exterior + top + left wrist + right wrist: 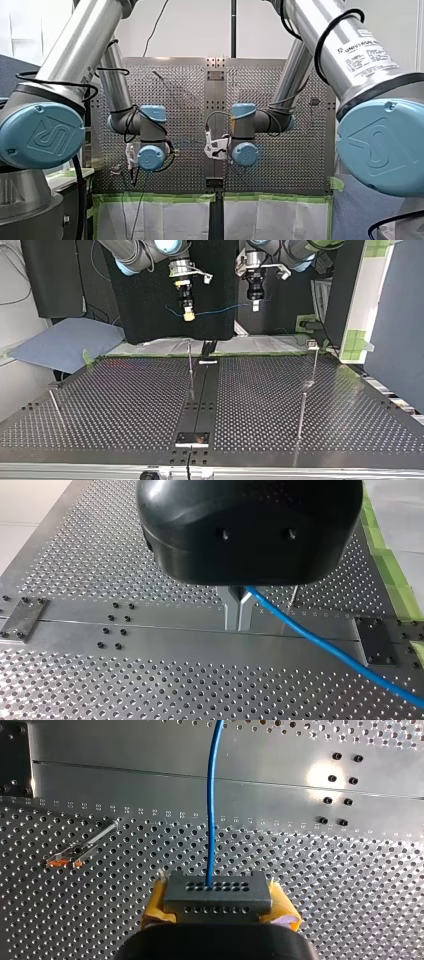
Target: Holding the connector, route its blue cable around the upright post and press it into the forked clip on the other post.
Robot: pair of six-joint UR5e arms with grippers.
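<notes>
Yellow pads (156, 909) of my right gripper (217, 904) pinch the connector (217, 892) by its 2 short ends. It looks like a small, rigid, light block that I judge safe to squeeze firmly. Its blue cable (211, 810) runs straight out ahead, thin and springy, likely to slip or kink if pulled hard. My left gripper (239, 612) has its metal fingers (230, 612) pressed together on that cable, a sensible hold for guiding. Both hang well above the perforated table (125, 405) and its upright post (190, 365).
</notes>
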